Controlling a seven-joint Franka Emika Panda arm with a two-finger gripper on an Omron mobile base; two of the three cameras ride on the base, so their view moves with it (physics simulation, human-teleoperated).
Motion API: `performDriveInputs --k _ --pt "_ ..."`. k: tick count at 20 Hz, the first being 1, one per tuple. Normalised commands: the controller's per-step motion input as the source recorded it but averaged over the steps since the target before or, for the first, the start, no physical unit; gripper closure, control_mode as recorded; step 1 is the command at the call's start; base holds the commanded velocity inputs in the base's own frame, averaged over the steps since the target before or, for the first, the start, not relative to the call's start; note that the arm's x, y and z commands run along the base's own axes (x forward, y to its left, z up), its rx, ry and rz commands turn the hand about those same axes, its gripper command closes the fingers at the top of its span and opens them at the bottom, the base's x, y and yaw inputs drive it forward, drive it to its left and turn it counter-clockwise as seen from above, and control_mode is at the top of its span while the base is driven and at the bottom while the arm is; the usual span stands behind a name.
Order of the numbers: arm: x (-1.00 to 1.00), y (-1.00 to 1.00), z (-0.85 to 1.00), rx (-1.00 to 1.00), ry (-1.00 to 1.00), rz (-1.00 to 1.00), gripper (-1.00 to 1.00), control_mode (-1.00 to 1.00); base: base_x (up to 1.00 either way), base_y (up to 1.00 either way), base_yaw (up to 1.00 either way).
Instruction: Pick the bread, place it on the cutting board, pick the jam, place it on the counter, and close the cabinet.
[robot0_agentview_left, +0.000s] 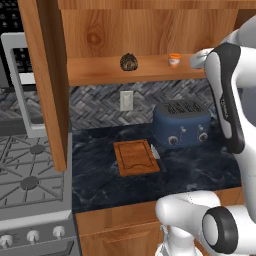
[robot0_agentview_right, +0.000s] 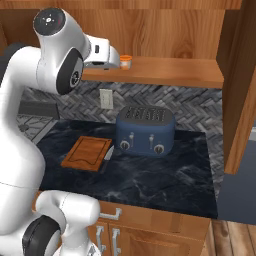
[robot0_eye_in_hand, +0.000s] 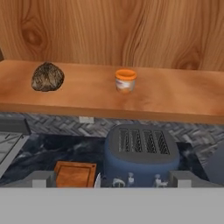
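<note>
Bread (robot0_agentview_left: 129, 62): dark mottled lump on the cabinet (robot0_agentview_left: 150, 30) shelf, left part, resting free. Jam (robot0_agentview_left: 174, 59): small orange jar, same shelf, to the right of the bread and well apart from it. Cabinet: doors swung open, left door (robot0_agentview_left: 45, 85) hanging over the stove (robot0_agentview_left: 30, 175). Board (robot0_agentview_left: 136, 157): flat on the dark worktop (robot0_agentview_left: 200, 170), bare, below the shelf. Knife (robot0_agentview_left: 155, 152): lying just beside the board's right edge. Toaster (robot0_agentview_left: 181, 123): blue, right of the board, against the tiled wall. Gripper (robot0_agentview_left: 197, 60): raised at shelf height, in front of the jam, apart from it; fingers (robot0_eye_in_hand: 43, 179) carry nothing, their spread cannot be told.
</note>
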Motion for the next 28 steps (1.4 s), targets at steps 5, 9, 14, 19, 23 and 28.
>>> performDriveInputs --k 5,9,14,19,23,28 --pt "0.23 0.00 0.00 0.00 -0.02 0.00 -1.00 -1.00 0.00 0.00 0.00" --pt "0.24 0.00 -0.01 0.00 -0.02 0.00 -1.00 -1.00 0.00 0.00 0.00" --pt "0.25 0.00 -0.04 0.00 -0.01 0.00 -1.00 -1.00 0.00 0.00 0.00" --pt "0.20 0.00 -0.07 0.00 0.00 0.00 -1.00 -1.00 0.00 0.00 0.00" --pt "0.17 -0.06 -0.03 0.00 0.00 0.00 -1.00 -1.00 0.00 0.00 0.00" --pt "0.20 -0.11 0.00 0.00 0.00 0.00 -1.00 -1.00 0.00 0.00 0.00"
